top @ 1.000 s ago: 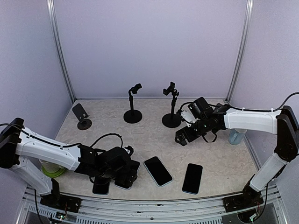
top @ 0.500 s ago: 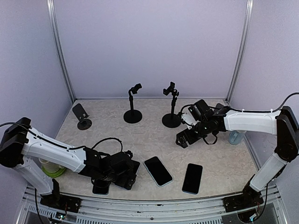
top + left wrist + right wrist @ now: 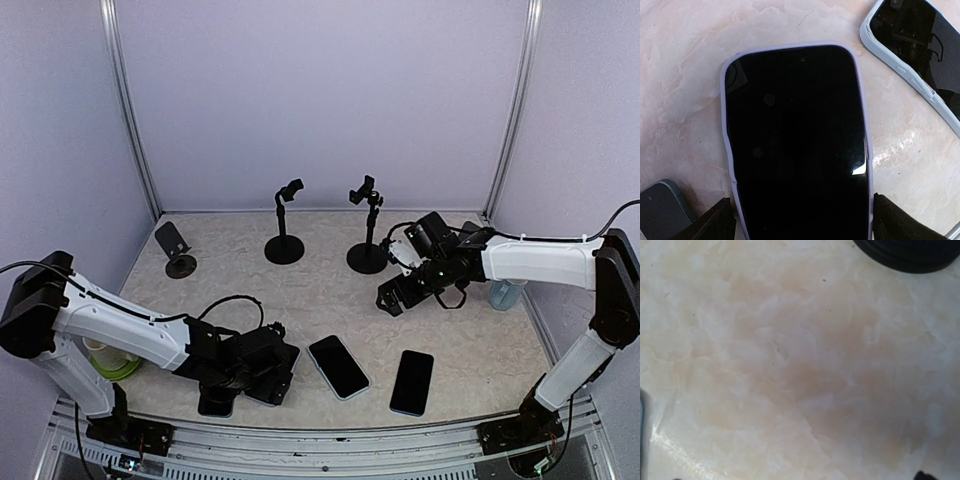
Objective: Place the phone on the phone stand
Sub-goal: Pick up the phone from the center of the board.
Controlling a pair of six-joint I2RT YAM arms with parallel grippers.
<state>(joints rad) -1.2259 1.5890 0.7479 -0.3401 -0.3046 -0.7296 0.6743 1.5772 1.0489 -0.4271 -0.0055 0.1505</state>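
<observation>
Lavender walls close in a marbled counter [image 3: 300, 300], and our step in hand is the pick-up. Our left pincer [image 3: 802, 224] hangs low at the counter's near left, jaws apart and straddling a phone in a lilac case [image 3: 795, 135] that lies flat, screen up. Whether the fingertips [image 3: 715, 222] already touch its long edges we cannot tell.

To do this well, we judge, we should close squarely across the narrow width. We should also stay centred so the phone does not twist, and keep clear of the grey-cased phone [image 3: 920, 55] just beside it and the dark phone [image 3: 660, 210] on the other side. A flat, slick phone may slip, so a firm, low bite comes before any lift.

Our right pincer [image 3: 392, 296] hovers with jaws apart, holding nothing, near a pole stand [image 3: 368, 235]. A low easel stand [image 3: 176, 250] sits well apart at the far left.
</observation>
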